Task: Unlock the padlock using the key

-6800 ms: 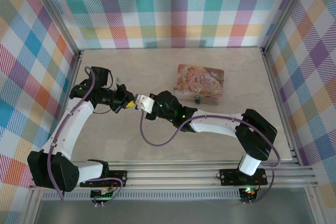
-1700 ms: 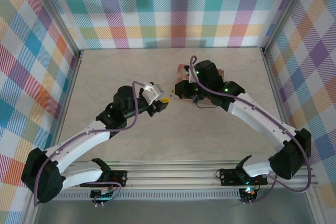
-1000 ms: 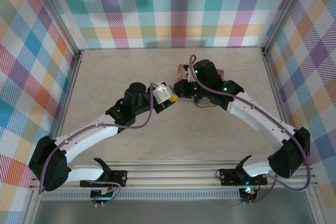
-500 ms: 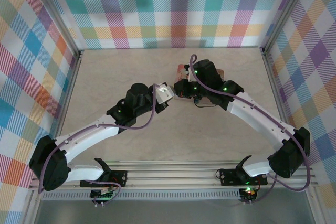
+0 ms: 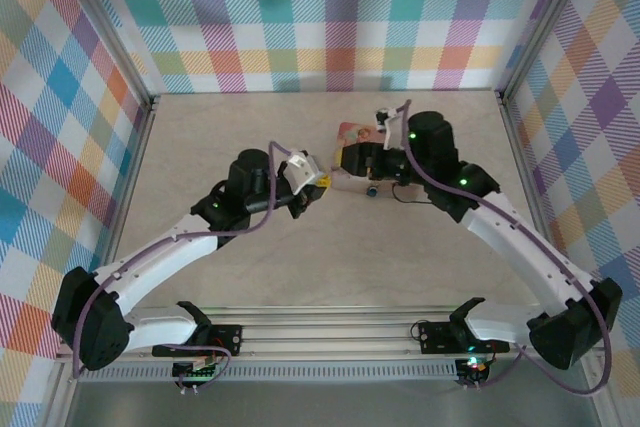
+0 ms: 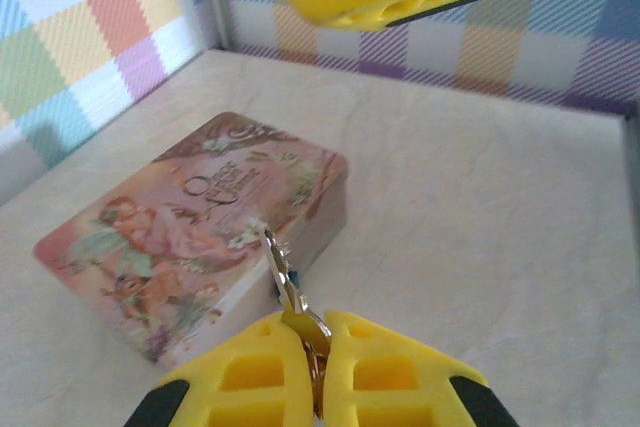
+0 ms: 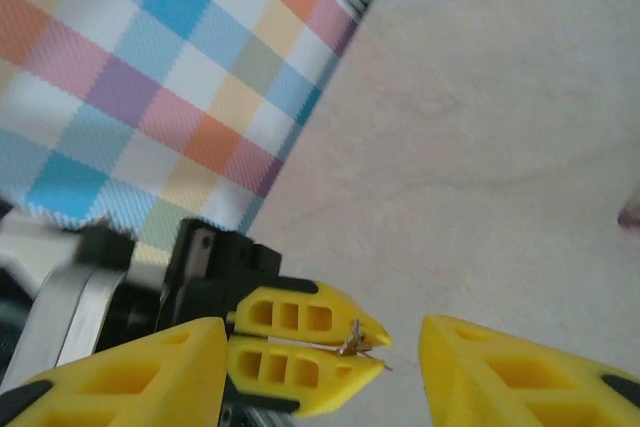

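Left wrist: left gripper (image 6: pixel 315 357) pinches key (image 6: pixel 283 277), its head hidden; right gripper (image 7: pixel 322 339) gapes, empty

Lab test cell: plaid walls (image 5: pixel 330 17), aluminium frame (image 5: pixel 330 332)

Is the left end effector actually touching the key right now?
Touching. The left wrist view shows the key pinched between the closed yellow fingers of the left end effector, its blade sticking out.
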`<state>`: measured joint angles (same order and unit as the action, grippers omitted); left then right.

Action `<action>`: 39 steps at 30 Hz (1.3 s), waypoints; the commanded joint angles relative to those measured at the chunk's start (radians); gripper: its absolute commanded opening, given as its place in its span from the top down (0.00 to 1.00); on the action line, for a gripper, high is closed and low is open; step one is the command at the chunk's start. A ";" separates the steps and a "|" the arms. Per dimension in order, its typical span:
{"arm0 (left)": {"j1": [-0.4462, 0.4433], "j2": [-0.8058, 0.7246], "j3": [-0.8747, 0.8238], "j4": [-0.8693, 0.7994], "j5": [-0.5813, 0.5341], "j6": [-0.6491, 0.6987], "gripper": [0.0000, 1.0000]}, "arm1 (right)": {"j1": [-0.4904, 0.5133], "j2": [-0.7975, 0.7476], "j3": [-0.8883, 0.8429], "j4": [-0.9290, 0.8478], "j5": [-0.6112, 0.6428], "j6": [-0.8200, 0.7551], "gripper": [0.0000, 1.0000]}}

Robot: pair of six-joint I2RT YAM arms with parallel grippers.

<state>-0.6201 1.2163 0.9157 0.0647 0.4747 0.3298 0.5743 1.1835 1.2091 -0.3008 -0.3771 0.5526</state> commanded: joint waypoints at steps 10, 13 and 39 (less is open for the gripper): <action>0.083 0.069 0.137 0.028 0.547 -0.227 1.00 | -0.031 0.018 -0.031 0.131 -0.383 -0.135 0.40; 0.083 0.070 0.152 0.022 0.565 -0.230 1.00 | -0.040 0.016 -0.044 0.147 -0.398 -0.132 0.40; 0.081 0.047 0.166 -0.027 0.462 -0.232 0.86 | -0.056 0.016 -0.133 0.311 -0.472 -0.088 1.00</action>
<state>-0.5461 1.2869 1.0595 0.0525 1.0138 0.0952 0.5140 1.2098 1.0767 -0.0158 -0.8635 0.4782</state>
